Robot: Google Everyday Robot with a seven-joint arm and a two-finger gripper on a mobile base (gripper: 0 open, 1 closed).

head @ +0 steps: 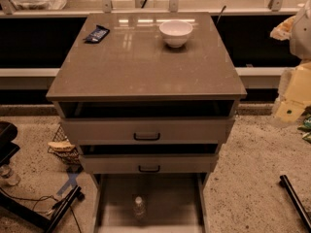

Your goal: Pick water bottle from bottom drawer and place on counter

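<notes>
While the small clear plastic water bottle [139,208] with its white cap stands upright on the floor of the deep, pale grey bottom drawer [167,193], the task is, by my judgement, at its very start. That drawer is pulled out under the two shallower pale grey drawers with black handles [146,136], so the bottle lies open to reach from above. It sits about midway between the drawer's side walls and touches neither.

The hand [294,98] seems to be the pale, cream-coloured shape at the right edge of the view. It is well apart from the bottle, well above the level of the cabinet's top. Whether its fingers are apart or together I cannot tell. It holds nothing that I can make out.

The square, glossy grey-brown stone-like desk [136,67] on top of the cabinet carries a round white bowl [175,33] near its far edge and a small dark wrapped packet [96,34] at its far left corner. Its near half is bare and would take the bottle.

Nothing of the task looks done. The reach down into the drawer, the grasp, the lift past the upper drawer fronts and the setting down are all left.
</notes>
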